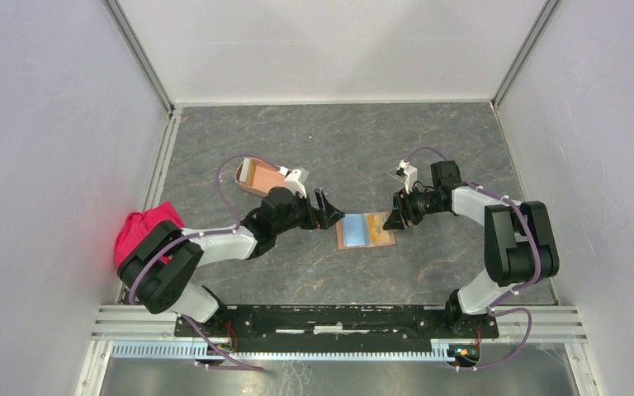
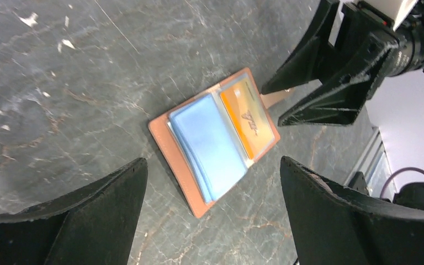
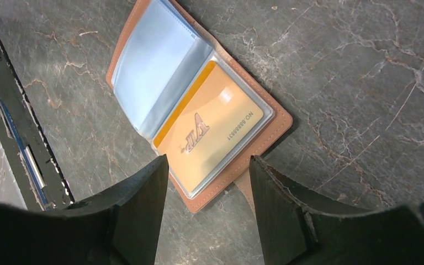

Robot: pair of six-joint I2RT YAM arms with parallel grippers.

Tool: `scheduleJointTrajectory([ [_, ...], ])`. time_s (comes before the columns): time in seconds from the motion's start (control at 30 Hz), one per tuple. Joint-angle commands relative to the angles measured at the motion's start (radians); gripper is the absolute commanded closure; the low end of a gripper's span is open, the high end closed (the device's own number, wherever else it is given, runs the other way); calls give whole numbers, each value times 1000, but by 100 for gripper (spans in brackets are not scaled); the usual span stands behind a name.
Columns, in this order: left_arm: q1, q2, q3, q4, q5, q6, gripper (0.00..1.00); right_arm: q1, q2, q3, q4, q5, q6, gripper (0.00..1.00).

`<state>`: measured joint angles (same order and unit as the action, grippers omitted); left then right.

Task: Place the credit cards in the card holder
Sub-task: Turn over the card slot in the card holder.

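A brown leather wallet (image 1: 366,230) lies open on the table between the two arms. Pale blue sleeves (image 2: 207,144) fill its left half, and an orange credit card (image 3: 215,138) marked VIP sits under a clear sleeve in its right half. My left gripper (image 2: 212,161) hovers wide open just left of the wallet, holding nothing. At the wallet's right edge my right gripper (image 3: 208,160) is open, its fingers either side of the corner near the snap tab (image 3: 245,186). A salmon-pink open box (image 1: 244,172) stands at the back left with something orange inside it.
A red cloth (image 1: 144,229) lies at the table's left edge beside the left arm. White walls close in the table on three sides. In the left wrist view the right gripper (image 2: 271,106) sits close to the wallet's far end.
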<state>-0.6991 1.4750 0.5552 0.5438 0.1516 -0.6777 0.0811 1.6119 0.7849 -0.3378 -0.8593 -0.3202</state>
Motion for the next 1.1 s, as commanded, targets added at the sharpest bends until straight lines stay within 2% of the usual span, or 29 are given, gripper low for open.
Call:
scheduleJointTrajectory([
  [0.0,-15,13,-12,123,19,-64,5,1,25,8,27,-28,26,38],
  [0.43,-60,111,10,197,49,-95,9,1,36,28,-2,-89,7,46],
  [1.07,-123,250,89,257,78,-126,20,-1,41,25,13,-152,35,50],
])
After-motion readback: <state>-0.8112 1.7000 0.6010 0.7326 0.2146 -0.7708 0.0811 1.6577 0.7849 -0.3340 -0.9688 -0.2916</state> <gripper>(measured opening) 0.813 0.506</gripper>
